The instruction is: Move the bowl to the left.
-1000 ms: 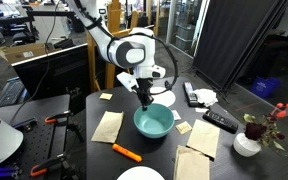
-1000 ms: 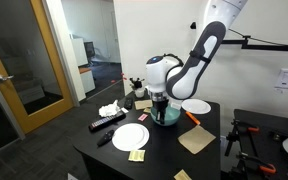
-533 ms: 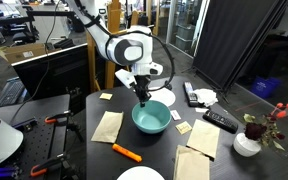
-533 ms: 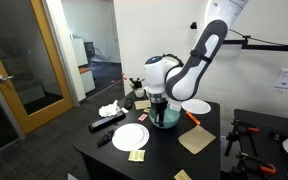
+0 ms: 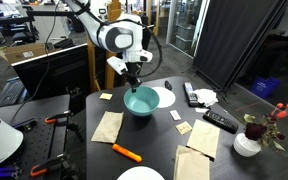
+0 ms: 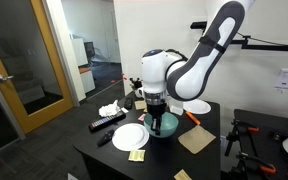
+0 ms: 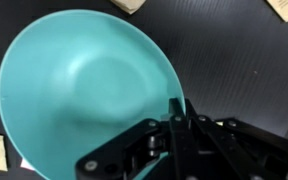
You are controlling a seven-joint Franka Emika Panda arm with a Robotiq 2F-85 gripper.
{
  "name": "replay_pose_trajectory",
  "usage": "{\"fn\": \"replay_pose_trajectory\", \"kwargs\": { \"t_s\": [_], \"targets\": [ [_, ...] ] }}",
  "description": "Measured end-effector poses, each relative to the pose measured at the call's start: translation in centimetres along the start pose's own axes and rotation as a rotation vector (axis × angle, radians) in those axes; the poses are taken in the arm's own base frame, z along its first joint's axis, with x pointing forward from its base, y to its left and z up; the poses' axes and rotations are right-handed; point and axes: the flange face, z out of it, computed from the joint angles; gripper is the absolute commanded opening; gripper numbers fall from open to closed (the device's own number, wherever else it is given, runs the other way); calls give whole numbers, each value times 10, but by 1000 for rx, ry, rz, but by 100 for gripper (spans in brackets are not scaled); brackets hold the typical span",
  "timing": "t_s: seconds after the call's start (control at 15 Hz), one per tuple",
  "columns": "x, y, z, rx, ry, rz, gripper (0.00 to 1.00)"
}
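Note:
The teal bowl hangs tilted above the black table, held by its rim. It also shows in an exterior view and fills the wrist view. My gripper is shut on the bowl's rim, one finger inside and one outside, as the wrist view shows. In an exterior view the gripper is above the table's middle, beside a white plate.
A white plate lies behind the bowl and another at the front edge. Tan paper napkins and an orange marker lie on the table. Remotes, a crumpled tissue and a flower vase stand at one side.
The gripper has lifted the bowl off the table and carried it leftward and back in the exterior view; the white plate behind it is now partly hidden.

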Motion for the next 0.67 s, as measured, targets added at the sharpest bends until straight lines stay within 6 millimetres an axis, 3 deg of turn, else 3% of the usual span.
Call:
{"fn": "replay_pose_trajectory", "kwargs": {
  "t_s": [0.33,0.67],
  "targets": [
    [-8,-44,-18,77,-35,-61,1],
    [-14,-66,-23,116,-67,-106,1]
  ]
}}
